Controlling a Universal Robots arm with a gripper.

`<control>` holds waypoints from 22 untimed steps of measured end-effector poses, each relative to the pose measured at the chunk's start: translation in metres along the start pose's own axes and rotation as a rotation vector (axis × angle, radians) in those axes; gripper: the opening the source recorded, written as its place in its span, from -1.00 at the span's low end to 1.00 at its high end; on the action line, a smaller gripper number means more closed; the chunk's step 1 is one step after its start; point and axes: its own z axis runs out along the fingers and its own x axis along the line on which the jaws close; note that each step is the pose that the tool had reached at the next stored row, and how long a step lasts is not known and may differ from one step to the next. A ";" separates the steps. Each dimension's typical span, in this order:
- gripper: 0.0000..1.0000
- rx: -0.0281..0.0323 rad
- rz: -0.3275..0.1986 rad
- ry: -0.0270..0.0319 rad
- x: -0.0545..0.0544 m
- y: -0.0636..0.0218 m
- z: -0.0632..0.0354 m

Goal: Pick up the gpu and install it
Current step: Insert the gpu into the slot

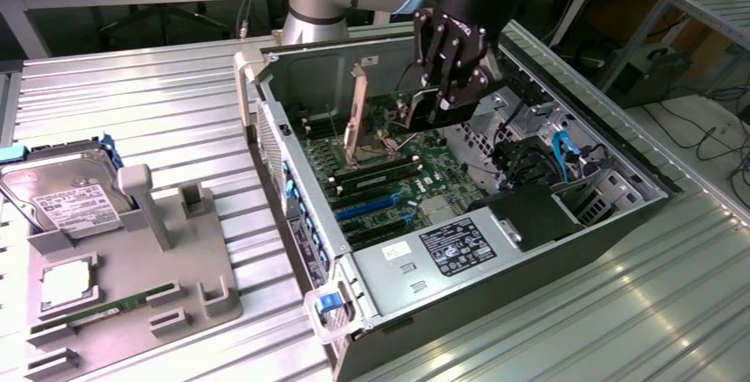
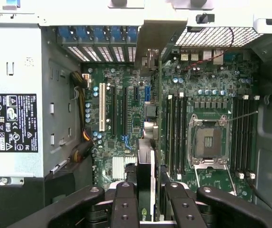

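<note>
The gripper (image 1: 436,111) hangs over the open computer case (image 1: 633,184), above the green motherboard (image 1: 405,176) inside it. It is closed on the gpu (image 2: 151,142), which it holds on edge between its two fingers (image 2: 125,209). In the wrist view the card is seen from its thin side: a green board with a black fan part, running from the fingers toward the back wall of the case, where its silver metal bracket (image 2: 159,40) stands near the row of blue slot covers (image 2: 98,35). The card is above the motherboard, between the long black expansion slots (image 2: 111,107) and the memory slots (image 2: 176,133). I cannot tell if its lower edge already sits in a slot or is only just above it.

Beside the memory slots, further from the gpu, is the empty processor socket (image 2: 209,140) with its metal frame. The silver power supply box (image 2: 14,123) with a black and white label lies at the other side of the motherboard.

In the exterior view, well apart from the case toward that view's left, a grey holder tray (image 1: 193,268) lies on the ribbed metal table (image 1: 153,110). A hard drive (image 1: 65,193) with a white label stands in the tray, and a narrow green memory stick (image 1: 111,303) lies in a groove near it.
</note>
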 end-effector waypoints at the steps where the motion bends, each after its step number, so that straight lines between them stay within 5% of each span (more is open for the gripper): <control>1: -0.45 0.0000 0.000 0.0000 0.000 0.0000 0.0006; 22: -0.45 0.0001 -0.006 -0.0002 0.000 -0.0005 0.0159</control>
